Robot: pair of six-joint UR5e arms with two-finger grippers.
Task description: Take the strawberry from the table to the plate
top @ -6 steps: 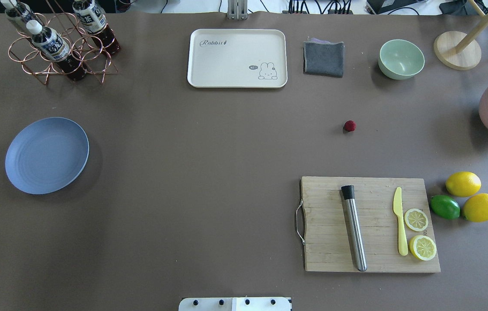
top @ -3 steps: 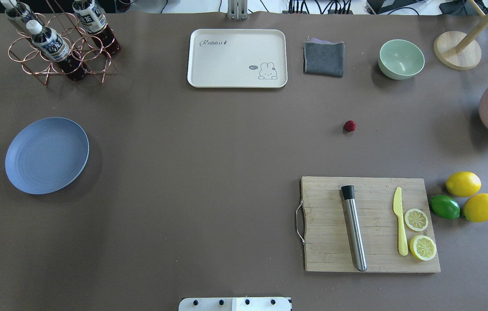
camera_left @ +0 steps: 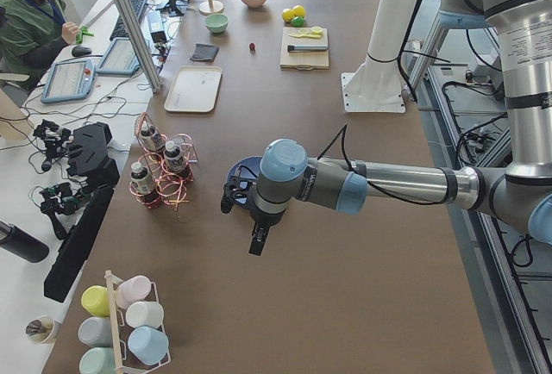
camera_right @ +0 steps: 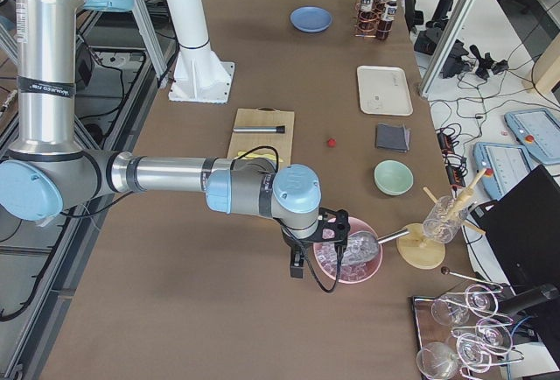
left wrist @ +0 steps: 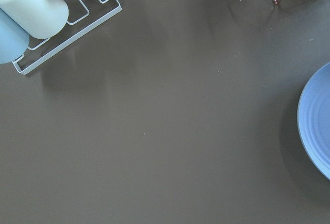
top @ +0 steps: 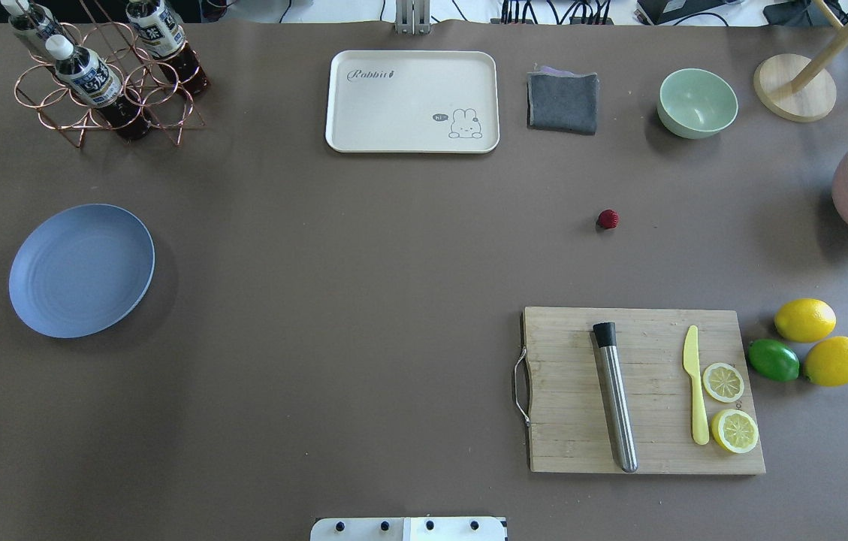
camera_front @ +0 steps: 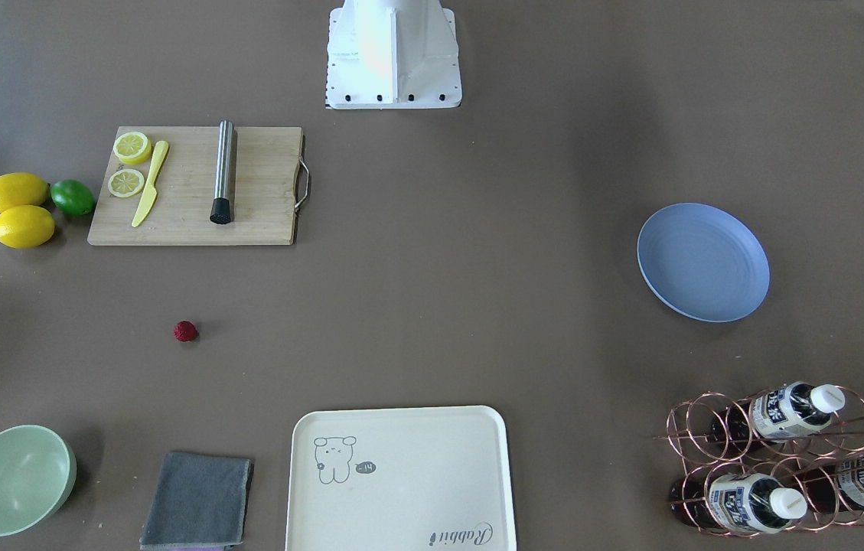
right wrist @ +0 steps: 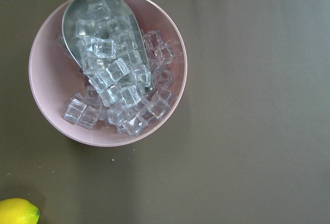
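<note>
The strawberry (top: 607, 219) is a small dark-red berry lying alone on the brown table (top: 363, 263), right of centre; it also shows as the strawberry (camera_front: 185, 330). The empty light-blue plate (top: 82, 270) sits far off at the table's left side, and its rim (left wrist: 317, 121) shows in the left wrist view. My left gripper (camera_left: 231, 195) shows only in the exterior left view, hovering by the plate's outer edge. My right gripper (camera_right: 331, 225) shows only in the exterior right view, above a pink bowl of ice. I cannot tell whether either is open or shut.
A cutting board (top: 641, 391) with a metal muddler, yellow knife and lemon slices lies near the strawberry, with lemons and a lime (top: 773, 360) beside it. Cream tray (top: 412, 101), grey cloth (top: 562, 101), green bowl (top: 697, 102), ice bowl (right wrist: 105, 66) and bottle rack (top: 104, 75) line the edges.
</note>
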